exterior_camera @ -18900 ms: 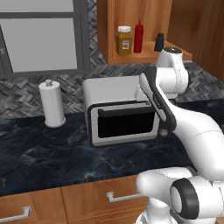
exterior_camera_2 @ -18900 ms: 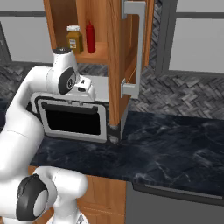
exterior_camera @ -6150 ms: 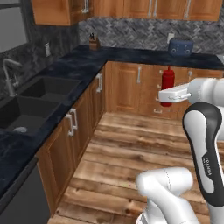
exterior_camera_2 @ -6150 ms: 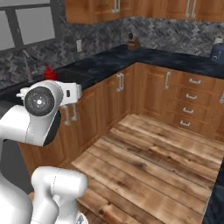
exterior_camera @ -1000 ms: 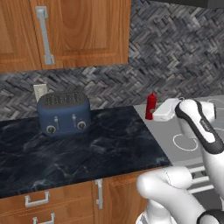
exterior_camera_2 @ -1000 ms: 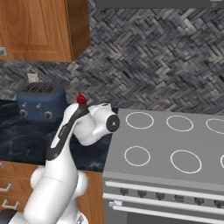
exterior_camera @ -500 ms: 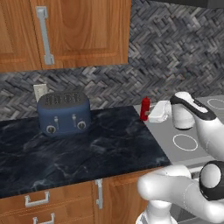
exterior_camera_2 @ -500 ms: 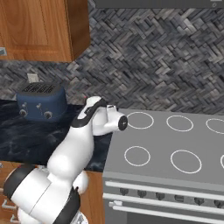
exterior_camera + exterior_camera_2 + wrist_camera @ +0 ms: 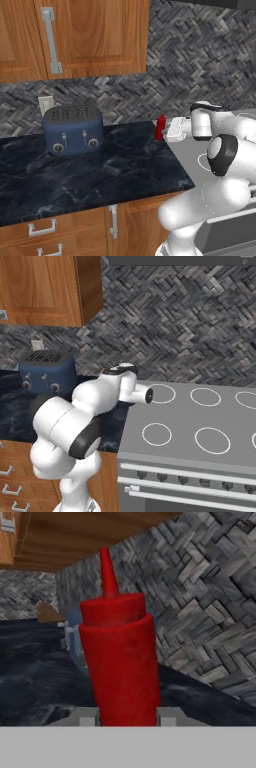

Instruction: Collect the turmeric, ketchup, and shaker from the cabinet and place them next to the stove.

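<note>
Left base view: the slim red ketchup squeeze bottle with a pointed nozzle [image 9: 160, 127] is held slightly tilted over the right back corner of the dark marbled countertop [image 9: 100, 170], just beside the edge of the silver-grey stove [image 9: 192, 150].
Gripper: the two-finger gripper [image 9: 167, 131] of the white arm is closed on the ketchup bottle, at its lower body.
Hand view: the ketchup bottle [image 9: 122, 657] rises between the two finger tips [image 9: 85, 717], a little tilted in this view, with the nozzle up; the grey herringbone tile wall [image 9: 210, 612] is behind it.
Change from half a second ago: the arm has stretched more to the left and lower, and the bottle is now nearer to the counter; I cannot tell if its bottom touches the surface.
Change from one second ago: the bottle was higher and more over the stove side; now it is at the counter edge.
Right base view: the arm's white body hides the bottle; the flat grey cooktop with white burner rings [image 9: 200, 421] is just to the right of the wrist.
Other things: a dark blue toaster with small knobs [image 9: 73, 129] stands well apart to the left on the same counter, under the closed orange-brown wooden wall cabinet [image 9: 75, 37].
Containers: the wall cabinet doors are shut, so its inside cannot be seen.
</note>
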